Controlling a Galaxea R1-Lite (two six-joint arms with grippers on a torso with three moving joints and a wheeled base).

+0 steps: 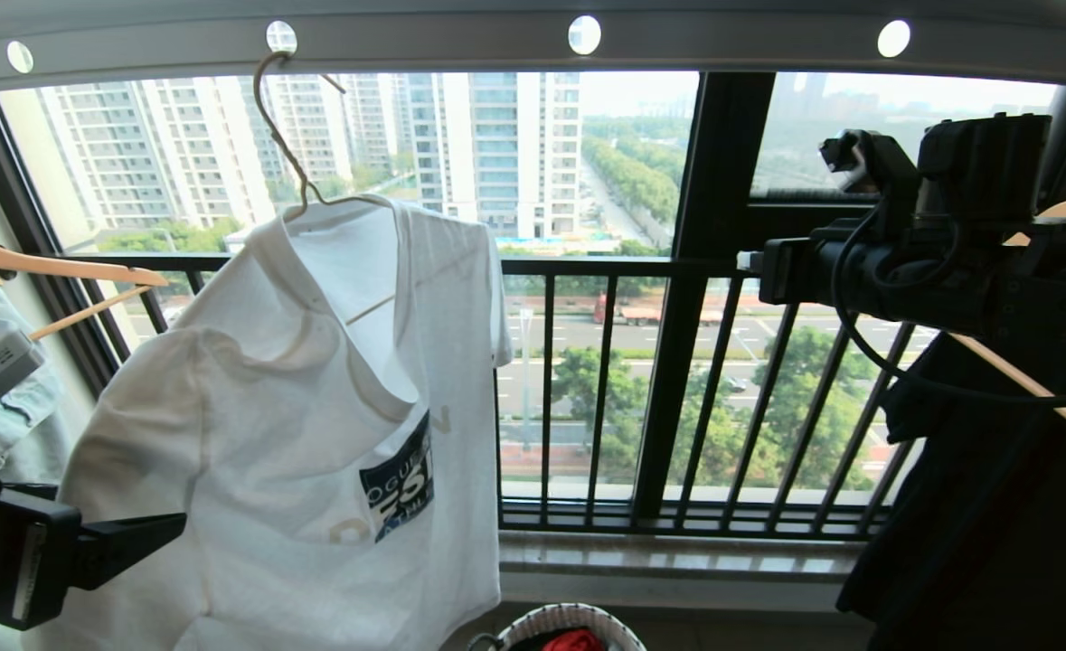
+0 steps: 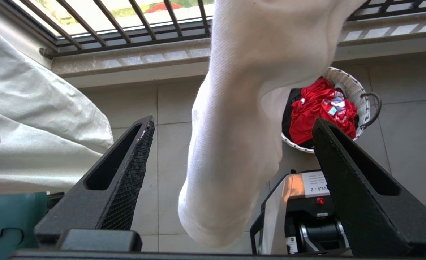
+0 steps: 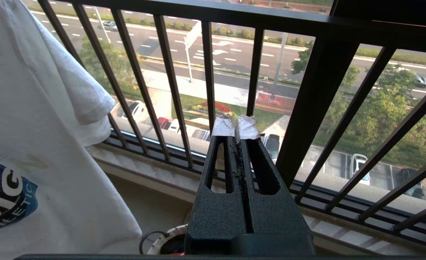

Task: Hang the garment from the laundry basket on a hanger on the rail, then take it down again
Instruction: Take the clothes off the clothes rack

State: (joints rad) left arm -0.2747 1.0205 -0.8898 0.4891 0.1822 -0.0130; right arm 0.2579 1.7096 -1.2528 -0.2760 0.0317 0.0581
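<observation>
White garment (image 1: 316, 407) on hanger (image 1: 293, 149); left tool (image 2: 231, 169) low beside hem, released; right tool (image 3: 234, 130) raised level, clenched empty.

The T-shirt (image 1: 297, 434) hides most of the thin hanger (image 1: 284, 136); only its neck, hook and part of its lower bar show. The shirt's blue picture (image 1: 399, 488) is folded, so the words cannot be read. The laundry basket (image 1: 569, 624) is cut off at the bottom edge. Only one finger of the left gripper (image 1: 126, 542) peeks in.
</observation>
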